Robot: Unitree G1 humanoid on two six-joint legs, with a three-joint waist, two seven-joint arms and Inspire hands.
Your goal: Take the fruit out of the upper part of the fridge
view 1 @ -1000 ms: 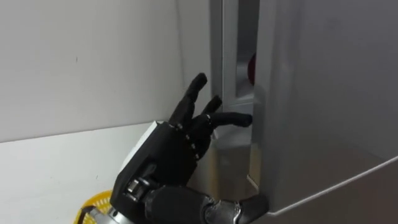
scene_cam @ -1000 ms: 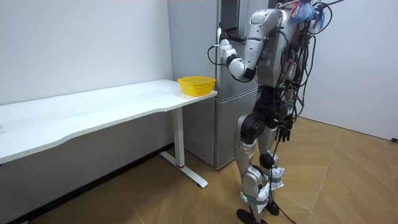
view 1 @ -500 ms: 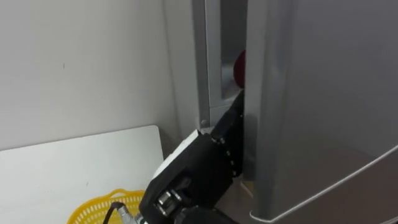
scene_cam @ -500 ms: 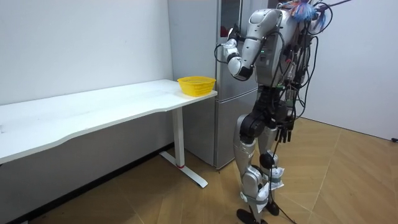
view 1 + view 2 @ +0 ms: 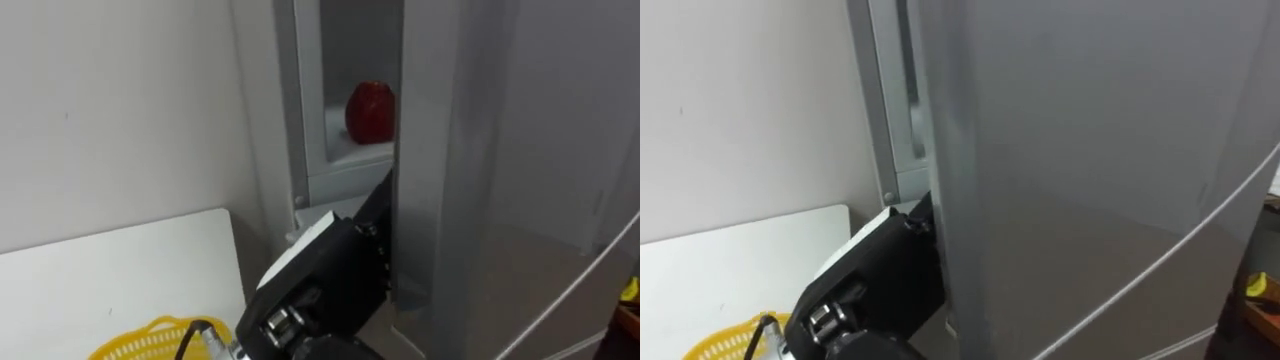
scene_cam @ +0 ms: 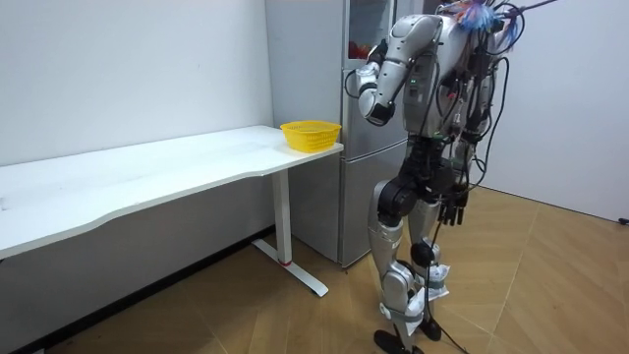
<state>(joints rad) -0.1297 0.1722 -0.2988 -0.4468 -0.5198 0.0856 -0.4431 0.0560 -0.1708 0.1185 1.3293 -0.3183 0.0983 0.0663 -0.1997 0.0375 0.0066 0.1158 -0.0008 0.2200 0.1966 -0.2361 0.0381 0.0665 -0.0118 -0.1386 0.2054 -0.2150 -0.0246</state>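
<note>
A red apple sits on a white shelf inside the upper fridge, seen through the gap of the partly open grey door. My left hand reaches up from the lower left to the door's inner edge, below the apple, and its fingers are hidden behind that edge. In the right eye view the door covers the apple, and the left hand shows at its edge. In the room view I stand upright facing the fridge, with my left hand raised to it.
A yellow basket stands on the white table's corner next to the fridge, just under my left arm. A white wall runs behind the table. Wooden floor lies behind me in the room view.
The upper door has swung wider and the apple now mostly shows. My left hand's fingers, spread at the gap a second ago, are now behind the door's edge.
</note>
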